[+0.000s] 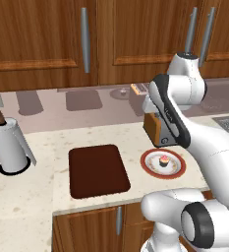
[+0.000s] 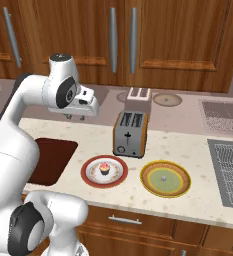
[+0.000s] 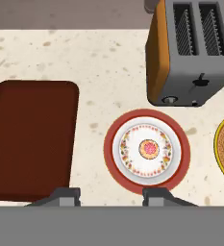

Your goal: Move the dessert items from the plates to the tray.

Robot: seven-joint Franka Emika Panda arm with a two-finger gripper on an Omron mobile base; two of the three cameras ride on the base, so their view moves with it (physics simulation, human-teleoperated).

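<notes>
- Claw point(image 3: 111, 197): raised high over the table, pointing down; fingers point(image 3: 65, 196) spread wide, nothing between them; seen in the right base view hanging under the wrist point(image 2: 74, 116), well above the surface.
- Cupcake point(image 3: 149, 149): pink-frosted, upright at the centre of the red-rimmed plate point(image 3: 114, 166); lies below the claw and offset toward the finger nearer the toaster, so not yet centred between the tips.
- Long axis: none to speak of; round from above, so any jaw angle should serve.
- Tray point(image 3: 31, 139): dark brown, bare, on the far side of the claw from the toaster; near the red-rimmed plate but apart from it, a strip of table point(image 3: 94, 62) between.
- Toaster point(image 3: 190, 53): orange-sided, just behind the red-rimmed plate; closest obstacle for a descending finger.
- Yellow-green plate point(image 2: 165, 178): beside the red-rimmed plate on the sink side; tiny pale morsel point(image 2: 163, 177) at its centre, farther from the claw than the cupcake.
- Edges: both plates close to the front edge of the table; tray likewise.
- Open room: path from cupcake to tray looks unobstructed; paper-towel holder point(image 1: 9, 147) well beyond the tray.
- Judged next: small sideways shift over the cupcake, then straight descent.
</notes>
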